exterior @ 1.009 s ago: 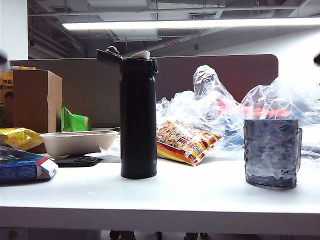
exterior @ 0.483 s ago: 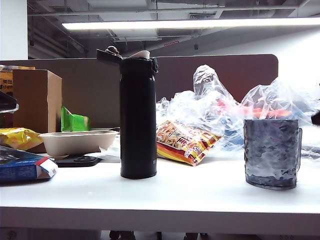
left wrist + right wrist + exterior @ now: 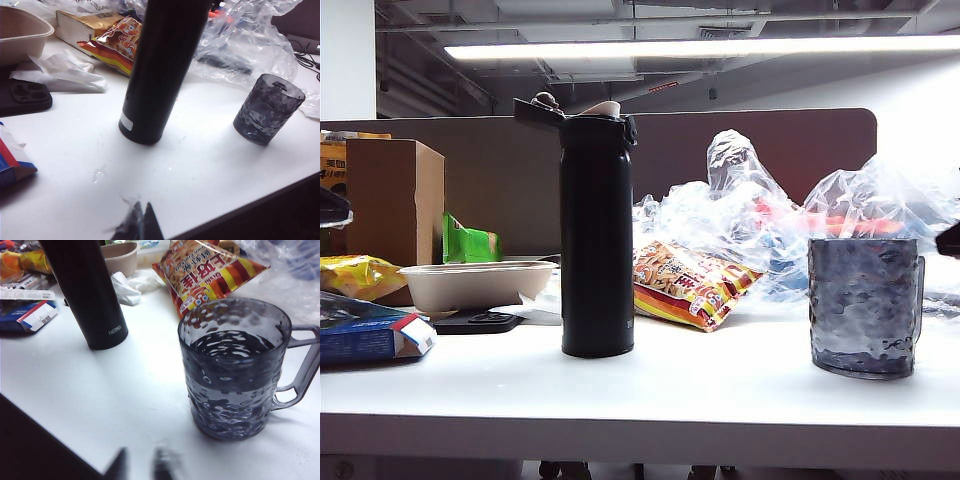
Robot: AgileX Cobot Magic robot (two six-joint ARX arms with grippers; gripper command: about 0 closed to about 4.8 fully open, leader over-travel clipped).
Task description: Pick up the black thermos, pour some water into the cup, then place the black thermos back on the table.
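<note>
The left claw shows in its wrist view as two dark finger tips pressed together, clenched on nothing, hanging over the near edge of the table. In the exterior view it is only a dark sliver at the far left edge. The right claw appears in its own wrist view as two blurred dark fingers with a narrow gap between them, slightly parted and holding nothing, also above the near part of the table.

Out from the left claw, the black thermos stands upright just ahead and a little to the right, its long axis vertical, base flat on the table, lid flipped open at the top in the exterior view. Nothing stands between the claw and the flask's lower body. The cup sits ahead and to the right of the right claw, upright, handle turned to the right and water already standing in it to well over half its height. Thermos and cup are well apart, the thermos left of centre, the cup at the right.

Judging from this, the left arm is the nearer to the thermos and has the clear line to it. A grasp would need that claw to part first and close across the upright body from the near side. A snack bag and crumpled plastic lie behind, clear of that approach.
</note>
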